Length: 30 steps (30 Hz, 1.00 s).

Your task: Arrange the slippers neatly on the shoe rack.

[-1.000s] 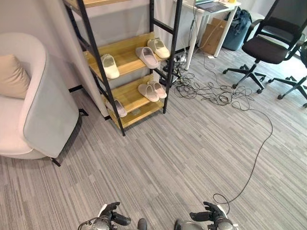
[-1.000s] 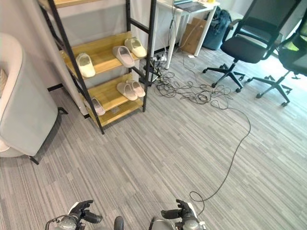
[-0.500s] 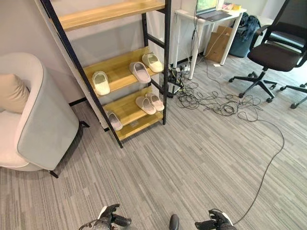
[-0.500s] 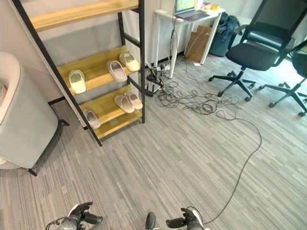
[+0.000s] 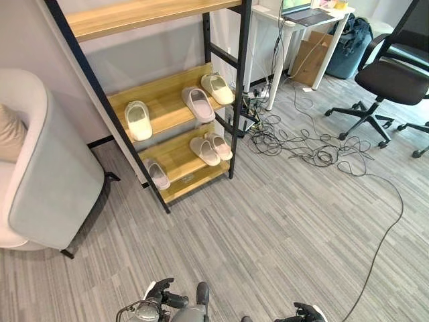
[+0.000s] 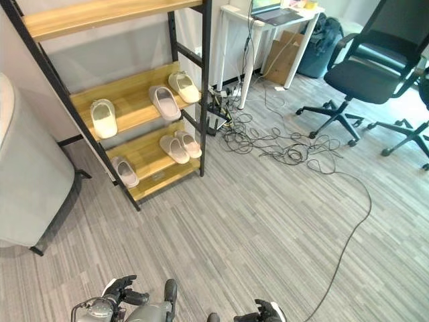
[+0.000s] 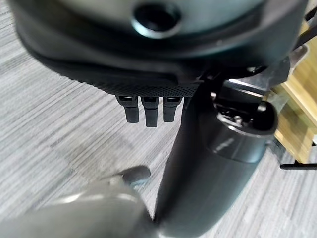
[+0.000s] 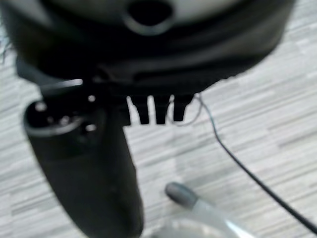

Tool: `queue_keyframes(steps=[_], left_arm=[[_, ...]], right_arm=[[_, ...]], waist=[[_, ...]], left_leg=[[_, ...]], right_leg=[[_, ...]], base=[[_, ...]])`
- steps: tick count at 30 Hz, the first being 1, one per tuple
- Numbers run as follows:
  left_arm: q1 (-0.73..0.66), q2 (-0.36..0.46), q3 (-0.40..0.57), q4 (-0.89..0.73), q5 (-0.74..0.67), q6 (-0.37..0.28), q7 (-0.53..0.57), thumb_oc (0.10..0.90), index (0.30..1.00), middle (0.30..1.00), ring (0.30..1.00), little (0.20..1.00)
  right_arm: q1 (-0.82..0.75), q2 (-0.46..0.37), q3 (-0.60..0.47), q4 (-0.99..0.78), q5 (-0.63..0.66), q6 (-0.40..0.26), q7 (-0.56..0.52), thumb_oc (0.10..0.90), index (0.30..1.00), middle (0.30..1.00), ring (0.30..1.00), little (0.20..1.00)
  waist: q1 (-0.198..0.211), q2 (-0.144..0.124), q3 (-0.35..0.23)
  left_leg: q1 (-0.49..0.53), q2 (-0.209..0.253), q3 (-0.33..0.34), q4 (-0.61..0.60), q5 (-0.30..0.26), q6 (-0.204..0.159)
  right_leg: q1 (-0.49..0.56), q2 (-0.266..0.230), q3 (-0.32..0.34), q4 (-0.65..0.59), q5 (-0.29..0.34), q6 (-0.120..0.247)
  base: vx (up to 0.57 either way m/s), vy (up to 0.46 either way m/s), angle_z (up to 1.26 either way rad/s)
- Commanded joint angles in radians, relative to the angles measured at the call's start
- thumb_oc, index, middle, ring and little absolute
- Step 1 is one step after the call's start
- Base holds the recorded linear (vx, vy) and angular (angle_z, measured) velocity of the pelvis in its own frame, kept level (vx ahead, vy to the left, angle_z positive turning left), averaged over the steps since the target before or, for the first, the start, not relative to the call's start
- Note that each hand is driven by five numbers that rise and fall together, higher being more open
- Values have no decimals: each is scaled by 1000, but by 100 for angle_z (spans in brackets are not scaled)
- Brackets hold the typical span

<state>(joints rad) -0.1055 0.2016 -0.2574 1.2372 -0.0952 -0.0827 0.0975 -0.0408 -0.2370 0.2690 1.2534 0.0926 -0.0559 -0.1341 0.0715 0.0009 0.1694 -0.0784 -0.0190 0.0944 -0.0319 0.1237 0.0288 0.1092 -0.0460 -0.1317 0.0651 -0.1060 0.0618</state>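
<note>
Slippers sit on two wooden shelves of the shoe rack (image 5: 236, 74), well ahead of the robot across the grey carpet. Left to right on the middle shelf: one cream slipper (image 5: 138, 119) alone at the left end, then, well apart from it, a grey slipper (image 5: 199, 104) and a cream slipper (image 5: 218, 88) close together at the right end. On the bottom shelf a lone pinkish slipper (image 5: 157, 173) lies at the left, and a neat pinkish pair (image 5: 210, 147) lies at the right, its two slippers touching or nearly so. None lies on the floor.

The left robot hand (image 5: 165, 298) shows at the bottom edge of the head view, its fingers straight or relaxed in the wrist view and holding nothing. The right robot hand (image 6: 263, 312) also hangs low at the bottom edge, likewise loose-fingered and empty.

The step in hand looks like closing on the rack. To do it well, the robot should square up to the rack before reaching, keep clear of the armchair (image 5: 47, 181) to the left and the tangle of cables (image 5: 301, 137) by the white counter (image 5: 295, 20) to the right, then bring the lone slippers beside partners of the same colour, toes the same way.

The rack's top is cut off. Whether the grey and cream slippers on the middle shelf touch is hard to tell, as is the far side of each shelf behind the posts.
</note>
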Motion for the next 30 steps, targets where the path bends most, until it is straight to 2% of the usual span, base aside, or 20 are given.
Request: queue_keyframes(steps=[1, 2, 3, 4, 6, 8, 9, 12, 14, 16, 18, 19, 20, 21, 22, 24, 25, 28, 29, 30], left_arm=[[2, 27, -23, -4, 24, -15, 5, 800, 900, 900, 900, 900], [3, 29, -25, -8, 21, -16, 6, 800, 900, 900, 900, 900], [4, 29, -25, -8, 21, -15, 6, 800, 900, 900, 900, 900], [4, 30, -24, -10, 17, -16, 7, 800, 900, 900, 900, 900], [1, 29, -23, -10, 15, -15, 7, 800, 900, 900, 900, 900], [0, 28, -22, -3, 20, -15, 5, 800, 900, 900, 900, 900], [0, 27, -19, 5, 19, -18, 10, 800, 900, 900, 900, 900], [-6, 26, -11, 18, 20, -21, 14, 800, 900, 900, 900, 900], [-5, 22, -7, 27, 19, -23, 13, 800, 900, 900, 900, 900], [9, 15, 0, 35, 19, -23, 16, 800, 900, 900, 900, 900], [13, 7, 2, 34, 12, -22, 9, 800, 900, 900, 900, 900], [13, 7, 2, 34, 12, -22, 9, 800, 900, 900, 900, 900], [11, 4, -3, 33, 11, -22, 6, 800, 900, 900, 900, 900], [0, 1, -14, 18, 5, -22, 4, 800, 900, 900, 900, 900], [0, 1, -14, 18, 5, -22, 4, 800, 900, 900, 900, 900], [-7, 4, -22, 4, 0, -21, 5, 800, 900, 900, 900, 900], [-6, 2, -22, 2, -9, -21, 5, 800, 900, 900, 900, 900], [4, 0, -15, 12, -8, -19, 4, 800, 900, 900, 900, 900], [8, 0, -14, 14, -7, -19, 4, 800, 900, 900, 900, 900], [13, -1, -13, 14, -2, -18, 2, 800, 900, 900, 900, 900]], right_arm=[[-44, -31, -8, -39, -11, -22, -8, 800, 900, 900, 900, 900], [-41, -29, -11, -46, -11, -23, -5, 800, 900, 900, 900, 900], [-41, -29, -11, -47, -11, -22, -5, 800, 900, 900, 900, 900], [-39, -27, -11, -52, -10, -23, -6, 800, 900, 900, 900, 900], [-40, -26, -9, -50, -8, -22, -6, 800, 900, 900, 900, 900], [-43, -28, -5, -51, 0, -21, -4, 800, 900, 900, 900, 900], [-45, -29, -3, -51, 4, -24, -5, 800, 900, 900, 900, 900], [-48, -33, -2, -49, 10, -17, -1, 800, 900, 900, 900, 900], [-41, -35, -3, -47, 5, -14, 2, 800, 900, 900, 900, 900], [-21, -33, -5, -42, 4, -17, 3, 800, 900, 900, 900, 900], [-20, -39, -8, -40, 10, -22, 2, 800, 900, 900, 900, 900], [-20, -39, -8, -40, 10, -22, 2, 800, 900, 900, 900, 900], [-23, -43, -10, -42, 16, -28, 0, 800, 900, 900, 900, 900], [-32, -52, -10, -50, 34, -34, -6, 800, 900, 900, 900, 900], [-33, -52, -10, -50, 34, -34, -6, 800, 900, 900, 900, 900], [-40, -59, -7, -55, 40, -34, -11, 800, 900, 900, 900, 900], [-40, -61, -6, -55, 47, -32, -13, 800, 900, 900, 900, 900], [-32, -64, -9, -57, 55, -35, -13, 800, 900, 900, 900, 900], [-27, -63, -9, -57, 54, -35, -13, 800, 900, 900, 900, 900], [-21, -63, -12, -56, 53, -34, -15, 800, 900, 900, 900, 900]], waist=[[6, -5, 4], [-3, 8, 6], [-5, 6, 8], [-9, 16, 6], [-22, 20, 7], [-36, 14, 14], [-44, 4, 12], [-68, 4, 21], [-74, -2, 16], [-77, -5, -5], [-76, 3, -15], [-78, 3, -15], [-76, 4, -10], [-67, -9, 17], [-69, -8, 16], [-60, -25, 39], [-49, -33, 49], [-35, -40, 45], [-32, -35, 43], [-28, -24, 39]], left_leg=[[18, -24, -54, 64, -144, 27], [45, -19, -60, 53, -156, 32], [48, -22, -61, 52, -156, 33], [68, -16, -69, 40, -164, 33], [107, -17, -96, 23, -181, 31], [140, -24, -120, 22, -204, 25], [151, -33, -137, 19, -214, 21], [204, -28, -182, -1, -235, 5], [232, -23, -199, -8, -256, -8], [261, -6, -212, -6, -280, -22], [238, 14, -217, 58, -268, -48], [236, 14, -218, 61, -269, -48], [205, 19, -207, 120, -246, -67], [101, 28, -163, 306, -177, -95], [95, 29, -164, 315, -181, -96], [18, 55, -106, 440, -154, -98], [-18, 75, -60, 448, -163, -91], [-63, 49, -23, 337, -207, -73], [-72, 44, -12, 286, -193, -73], [-91, 41, 7, 213, -147, -72]], right_leg=[[-140, -13, -1, 426, 138, 114], [-173, -28, -19, 462, 147, 114], [-173, -32, -20, 467, 143, 114], [-200, -41, -36, 458, 134, 98], [-240, -48, -45, 375, 99, 70], [-256, -35, -18, 246, 81, 55], [-279, -28, 16, 159, 94, 53], [-317, -14, 92, -1, 163, 69], [-310, -31, 65, -39, 184, 77], [-296, -23, 63, -26, 186, 56], [-269, -14, 43, -37, 177, 41], [-268, -14, 41, -38, 177, 41], [-245, -12, 31, -50, 171, 33], [-199, -22, 17, -70, 158, 13], [-200, -21, 15, -70, 158, 12], [-157, -28, -2, -89, 140, -7], [-121, -27, -19, -104, 120, -14], [-82, -27, -39, -122, 94, -8], [-70, -20, -45, -128, 87, -8], [-51, -3, -54, -136, 75, -6]], base=[[242, 213, -7], [171, 100, 14], [216, 77, 31], [226, 25, 40], [343, -19, 34], [357, -102, 25], [360, -123, 14], [357, -129, 26], [346, -172, 48], [323, -176, 53], [236, -151, 54], [214, -169, 57], [103, -165, 41], [99, -163, 33], [85, -189, 25], [118, -163, 22], [202, -143, 18], [241, -62, 32], [250, 9, 43], [187, 10, 44]])
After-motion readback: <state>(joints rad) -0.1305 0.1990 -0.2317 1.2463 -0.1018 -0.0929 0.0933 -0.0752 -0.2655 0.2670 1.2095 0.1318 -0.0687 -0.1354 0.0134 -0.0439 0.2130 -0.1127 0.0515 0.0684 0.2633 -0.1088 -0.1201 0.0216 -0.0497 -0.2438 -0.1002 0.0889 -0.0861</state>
